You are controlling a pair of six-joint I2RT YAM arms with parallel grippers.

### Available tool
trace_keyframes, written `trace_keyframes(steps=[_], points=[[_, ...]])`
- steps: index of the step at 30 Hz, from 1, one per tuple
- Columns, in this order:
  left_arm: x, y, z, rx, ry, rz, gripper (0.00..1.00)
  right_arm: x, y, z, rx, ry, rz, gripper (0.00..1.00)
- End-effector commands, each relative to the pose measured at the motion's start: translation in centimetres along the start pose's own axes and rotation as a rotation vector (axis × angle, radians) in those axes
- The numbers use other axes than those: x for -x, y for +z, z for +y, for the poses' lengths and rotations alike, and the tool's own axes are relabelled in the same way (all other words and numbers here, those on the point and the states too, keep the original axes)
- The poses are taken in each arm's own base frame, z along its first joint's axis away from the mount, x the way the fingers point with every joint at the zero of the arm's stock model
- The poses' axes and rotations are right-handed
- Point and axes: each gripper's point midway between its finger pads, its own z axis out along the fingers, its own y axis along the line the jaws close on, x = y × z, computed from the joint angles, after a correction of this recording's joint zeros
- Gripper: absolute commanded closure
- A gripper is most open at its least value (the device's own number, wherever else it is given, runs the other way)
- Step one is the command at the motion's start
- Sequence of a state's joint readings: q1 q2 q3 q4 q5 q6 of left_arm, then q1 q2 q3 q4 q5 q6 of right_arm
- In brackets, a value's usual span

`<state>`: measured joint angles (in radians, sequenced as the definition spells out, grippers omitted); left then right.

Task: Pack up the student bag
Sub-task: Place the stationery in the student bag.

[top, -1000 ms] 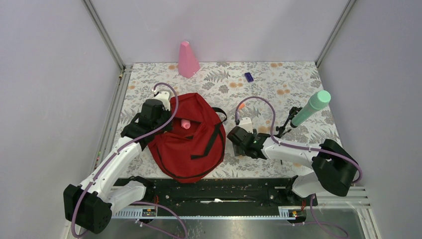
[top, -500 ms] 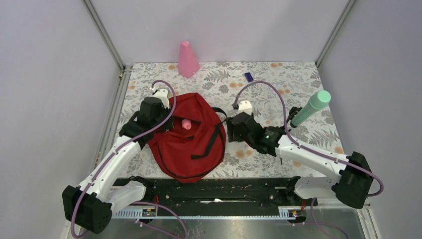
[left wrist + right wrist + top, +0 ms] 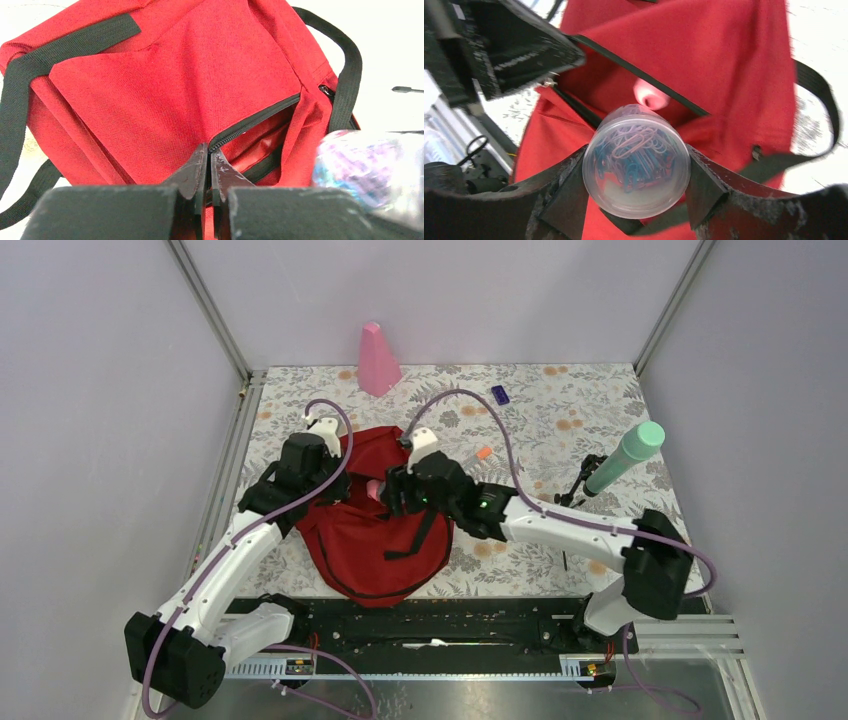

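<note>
The dark red backpack (image 3: 372, 540) lies on the table between the arms, its main zipper open. My left gripper (image 3: 330, 486) is shut on the zipper edge of the backpack (image 3: 165, 85) and holds the opening apart; its fingertips (image 3: 200, 162) pinch the black zipper tape. My right gripper (image 3: 388, 496) is shut on a clear round tub of coloured paper clips (image 3: 636, 160), held just above the bag's opening (image 3: 724, 60). A pink item (image 3: 651, 95) shows inside the opening. The tub also shows blurred in the left wrist view (image 3: 360, 170).
A pink cone (image 3: 377, 360) stands at the back. A small purple item (image 3: 500, 394) and an orange item (image 3: 484, 452) lie to the right of the bag. A mint-green cylinder (image 3: 625, 458) leans on a black stand at the right. Walls close off three sides of the table.
My right arm has swung left from the table beside the bag to over the bag's opening, carrying the tub. The left gripper has kept its hold on the zipper edge.
</note>
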<state>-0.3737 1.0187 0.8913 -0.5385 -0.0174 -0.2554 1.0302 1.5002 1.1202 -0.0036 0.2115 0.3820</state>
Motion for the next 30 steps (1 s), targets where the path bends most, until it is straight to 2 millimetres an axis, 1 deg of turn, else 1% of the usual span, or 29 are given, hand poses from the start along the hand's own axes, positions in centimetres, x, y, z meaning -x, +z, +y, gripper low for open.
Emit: trace_keyframes(steps=[1,5,7,11,15,20,25,26,28,29,30], points=[[4.0,-1.1,-1.7,-0.068,-0.007,-0.119,1.00,3.8,2.1,5.4,0.152,0.013,-0.140,0.78],[3.7,-0.7,-1.8,-0.078,-0.007,-0.107,1.00,3.2,4.6,6.9,0.164,-0.003,-0.139,0.78],[3.5,-0.6,-1.9,-0.083,-0.012,-0.103,1.00,2.8,5.6,7.1,0.151,-0.026,-0.144,0.78],[3.4,-0.7,-2.0,-0.092,-0.018,-0.104,1.00,2.1,7.8,6.3,0.093,-0.048,-0.186,0.79],[3.4,-0.8,-1.8,-0.085,-0.021,-0.111,1.00,1.9,9.6,5.8,0.064,-0.075,-0.246,0.79],[3.6,-1.0,-1.7,-0.086,-0.028,-0.123,1.00,1.0,12.5,4.6,-0.019,-0.134,-0.286,0.79],[3.6,-1.0,-1.5,-0.087,-0.037,-0.124,1.00,0.4,14.4,3.7,-0.080,-0.173,-0.335,0.78],[3.6,-1.0,-1.5,-0.087,-0.038,-0.124,1.00,-0.1,15.0,3.5,-0.093,-0.189,-0.323,0.78],[3.6,-1.0,-1.4,-0.084,-0.040,-0.123,1.00,-0.6,15.5,3.3,-0.114,-0.202,-0.298,0.78],[3.6,-1.0,-1.4,-0.084,-0.041,-0.124,1.00,-0.4,15.4,3.3,-0.114,-0.200,-0.297,0.76],[3.6,-1.0,-1.3,-0.082,-0.042,-0.124,1.00,-0.4,15.1,3.5,-0.105,-0.200,-0.297,0.66]])
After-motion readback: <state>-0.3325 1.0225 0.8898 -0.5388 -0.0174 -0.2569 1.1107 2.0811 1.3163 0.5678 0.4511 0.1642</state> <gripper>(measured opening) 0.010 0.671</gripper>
